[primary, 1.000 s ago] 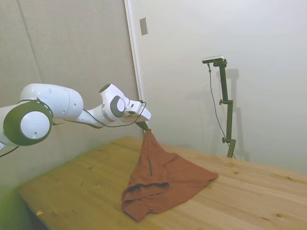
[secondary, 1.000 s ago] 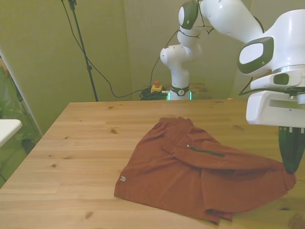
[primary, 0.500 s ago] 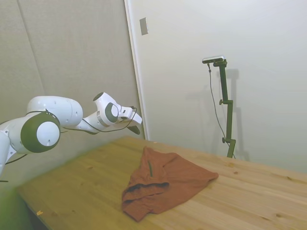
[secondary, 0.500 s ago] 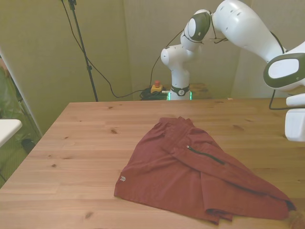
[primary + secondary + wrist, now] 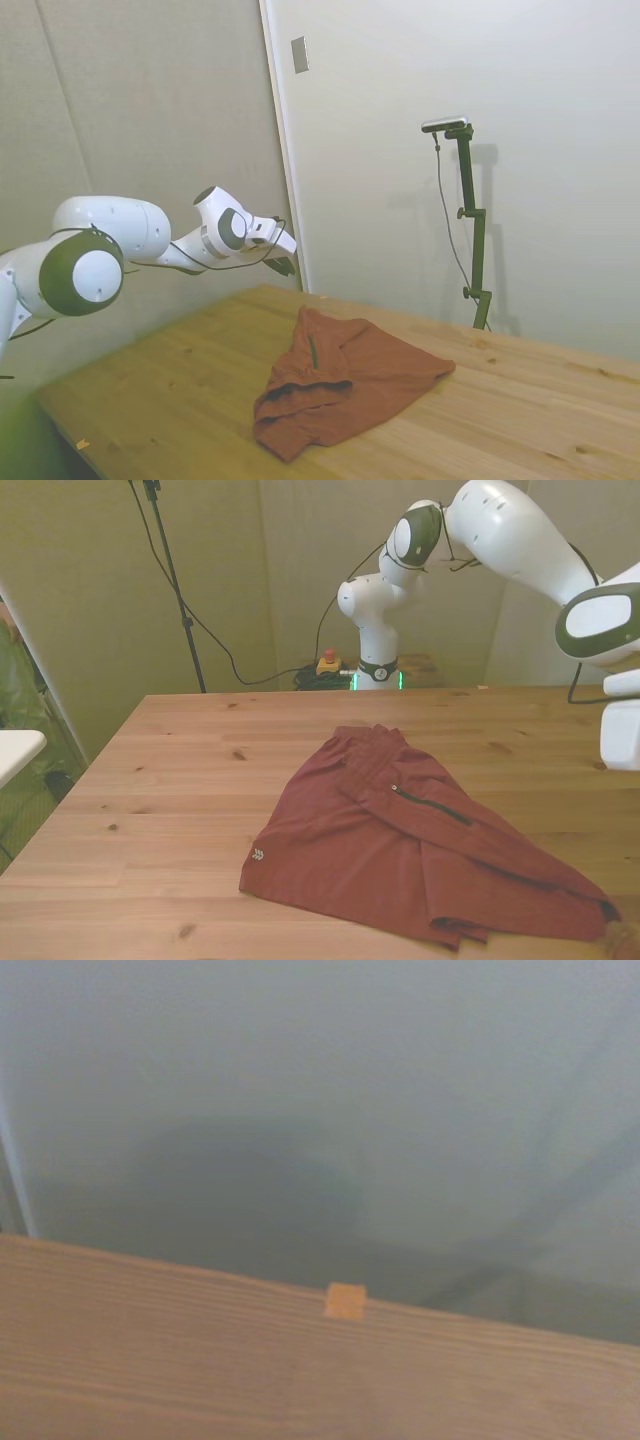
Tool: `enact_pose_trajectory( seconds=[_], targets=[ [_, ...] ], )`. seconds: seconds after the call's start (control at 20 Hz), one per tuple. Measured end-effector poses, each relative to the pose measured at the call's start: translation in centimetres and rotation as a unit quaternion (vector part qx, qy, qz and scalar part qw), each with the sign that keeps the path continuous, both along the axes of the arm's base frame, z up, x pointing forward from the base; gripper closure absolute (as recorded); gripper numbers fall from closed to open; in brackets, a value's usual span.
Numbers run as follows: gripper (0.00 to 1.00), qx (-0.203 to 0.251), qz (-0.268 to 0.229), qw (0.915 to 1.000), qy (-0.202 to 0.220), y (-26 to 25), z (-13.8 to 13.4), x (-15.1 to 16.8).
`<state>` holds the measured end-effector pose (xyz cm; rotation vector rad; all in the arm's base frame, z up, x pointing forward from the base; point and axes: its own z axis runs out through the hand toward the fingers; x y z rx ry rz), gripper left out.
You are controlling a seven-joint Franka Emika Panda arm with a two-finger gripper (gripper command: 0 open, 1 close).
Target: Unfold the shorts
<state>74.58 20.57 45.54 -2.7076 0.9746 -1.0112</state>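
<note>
Rust-orange soft fabric shorts (image 5: 340, 385) (image 5: 420, 855) are lying crumpled and partly folded on the pale wooden surface (image 5: 180, 390) (image 5: 180, 780), at lower centre of the side view and lower right of the front view. The white arm's dark hand (image 5: 285, 265) is hovering above the surface at left centre of the side view, apart from the cloth and gripping nothing; whether its fingers are apart or together cannot be told. A small orange square tag (image 5: 345, 1301) is showing on the surface's edge in the blurred wrist view.
</note>
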Motion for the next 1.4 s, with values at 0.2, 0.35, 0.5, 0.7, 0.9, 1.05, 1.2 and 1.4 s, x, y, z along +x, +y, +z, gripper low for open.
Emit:
enact_pose_trajectory(
  seconds=[0.2,0.35,0.5,0.7,0.9,1.05,1.2,1.4],
  targets=[
    [0.00,0.004,-0.014,0.9996,0.026,-2.6,1.8,-3.3],
    [0.00,0.004,-0.027,0.9986,0.046,-5.5,1.9,-5.8],
    [0.00,0.006,-0.046,0.9972,0.058,-9.8,1.8,-8.3],
    [0.00,-0.017,-0.040,0.9970,0.064,-13.4,0.4,-12.9],
    [0.00,-0.010,-0.043,0.9963,0.074,-16.7,0.4,-14.1],
    [0.00,0.007,-0.035,0.9952,0.091,-22.4,1.0,-16.2],
    [0.00,0.026,-0.017,0.9932,0.113,-26.9,0.3,-18.4],
    [0.00,0.055,0.008,0.9893,0.135,-32.4,-0.7,-19.9]
  ],
)
